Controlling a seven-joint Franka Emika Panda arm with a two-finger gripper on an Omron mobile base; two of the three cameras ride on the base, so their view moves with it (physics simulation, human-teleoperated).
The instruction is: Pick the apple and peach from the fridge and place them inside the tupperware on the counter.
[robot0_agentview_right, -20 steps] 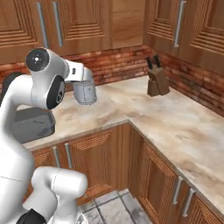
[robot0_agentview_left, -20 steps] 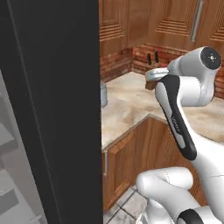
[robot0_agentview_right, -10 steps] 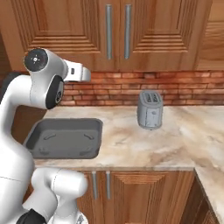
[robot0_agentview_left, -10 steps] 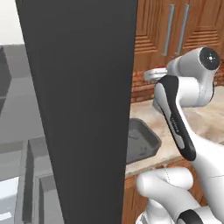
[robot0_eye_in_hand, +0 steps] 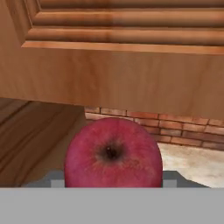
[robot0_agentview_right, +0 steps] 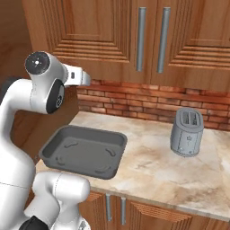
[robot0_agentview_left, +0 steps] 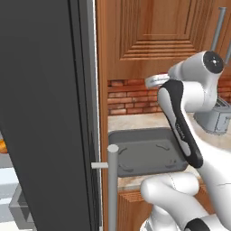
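Red apple [robot0_eye_in_hand: 113, 154] gripped above grey tupperware [robot0_agentview_right: 83, 150].

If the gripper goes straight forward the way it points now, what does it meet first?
The gripper, shut on the apple, points at the brick wall under the wooden upper cabinet. That wall is probably first, though depth is unclear.

Both base cameras sit behind the arm and look down on the same tupperware [robot0_agentview_left: 146, 151] and counter [robot0_agentview_right: 157, 168] from opposite sides. The hand camera faces the brick wall [robot0_eye_in_hand: 144, 120], very near the apple [robot0_eye_in_hand: 113, 153].
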